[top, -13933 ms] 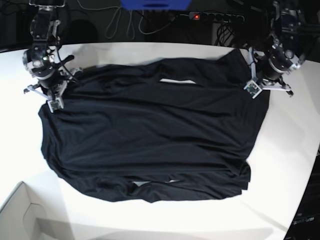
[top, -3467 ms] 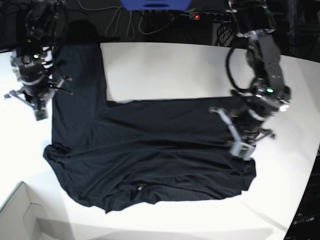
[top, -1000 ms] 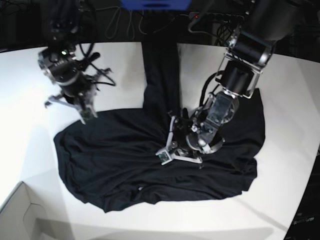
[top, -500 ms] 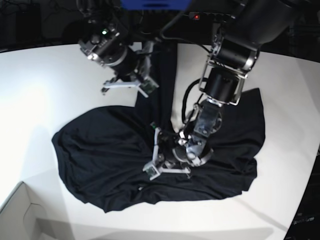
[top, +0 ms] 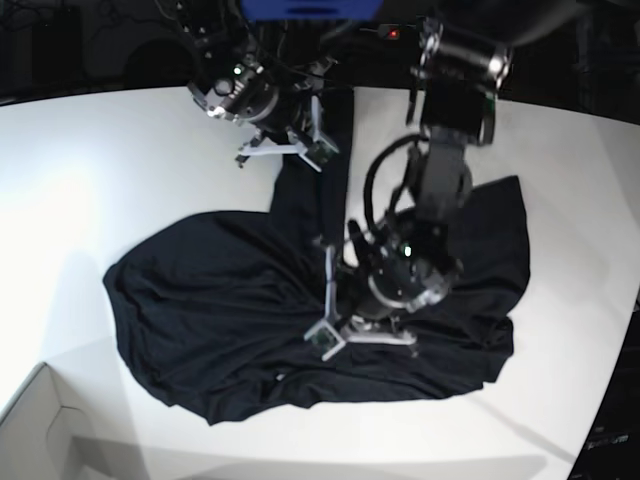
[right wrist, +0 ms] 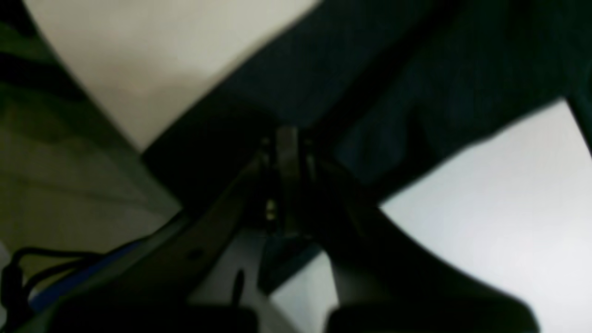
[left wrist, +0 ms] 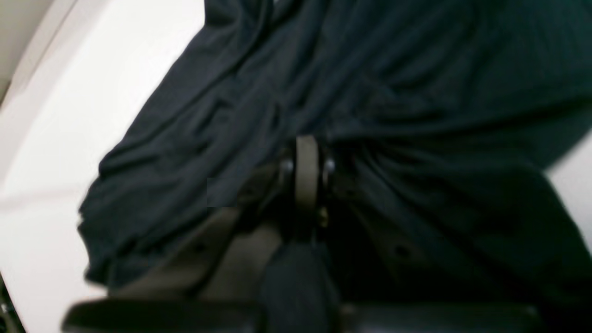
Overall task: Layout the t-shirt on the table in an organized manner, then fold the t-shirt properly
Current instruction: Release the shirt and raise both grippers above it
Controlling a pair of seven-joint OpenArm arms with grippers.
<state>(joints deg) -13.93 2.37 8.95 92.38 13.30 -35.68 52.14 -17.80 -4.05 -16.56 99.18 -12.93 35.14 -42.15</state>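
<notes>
The black t-shirt (top: 200,310) lies bunched across the middle of the white table (top: 100,180), with one narrow strip of it drawn up toward the back edge. My right gripper (top: 318,150) is above the top of that strip, shut on nothing. In the right wrist view its closed fingertips (right wrist: 286,138) are empty above dark cloth (right wrist: 416,69). My left gripper (top: 328,340) is well above the middle of the shirt, shut and empty. The left wrist view shows its fingertips (left wrist: 307,152) pressed together above where creases of the shirt (left wrist: 416,69) converge.
The corner of a pale cardboard box (top: 40,430) sits at the front left. Behind the table's back edge lie a power strip (top: 430,33) with a red light, cables, and a blue object (top: 310,8). The table edge curves away at the right.
My right gripper has swung right and back along the table. My left gripper has stayed shut, moving from the shirt's back right to above its middle.
</notes>
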